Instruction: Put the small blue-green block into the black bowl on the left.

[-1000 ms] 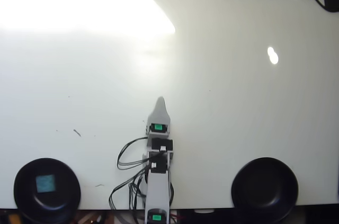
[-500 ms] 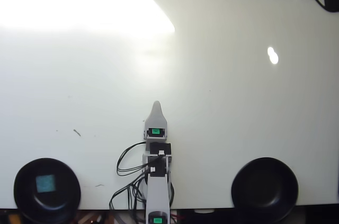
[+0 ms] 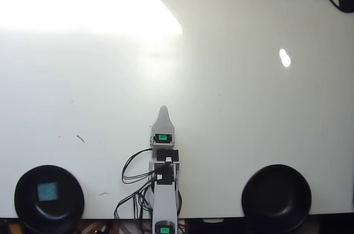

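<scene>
In the overhead view the arm comes in from the bottom edge near the middle and lies folded over the white desk, pointing straight up the picture. Its pincer ends in one pale pointed tip. The two jaws lie one behind the other for this camera, so I cannot tell if the pincer is released or clenched. Nothing is seen between the jaws. Black cables loop out on the left side of the arm.

The black bowl stands at the bottom left corner of the desk, well apart from the arm. The small blue-green block lies flat inside it, close to the middle of the bowl floor. A second black bowl stands at the bottom right, and no object can be seen in it. The upper left part of the desk is washed out by strong light.
</scene>
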Robot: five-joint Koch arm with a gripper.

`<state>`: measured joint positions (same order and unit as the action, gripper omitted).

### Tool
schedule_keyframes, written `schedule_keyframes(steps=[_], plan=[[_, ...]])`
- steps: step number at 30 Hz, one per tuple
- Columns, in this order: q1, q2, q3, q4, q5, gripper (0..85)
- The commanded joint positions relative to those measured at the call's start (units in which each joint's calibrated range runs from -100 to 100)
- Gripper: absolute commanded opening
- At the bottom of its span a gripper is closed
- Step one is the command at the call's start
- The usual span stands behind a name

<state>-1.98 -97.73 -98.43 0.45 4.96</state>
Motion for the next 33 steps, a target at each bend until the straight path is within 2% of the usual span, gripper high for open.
schedule_keyframes(steps=[1, 33], plan=[[0.00, -0.02, -1.57, -0.74, 0.00, 50.3], [0.00, 1.37, -1.57, -1.71, 0.15, 50.3]])
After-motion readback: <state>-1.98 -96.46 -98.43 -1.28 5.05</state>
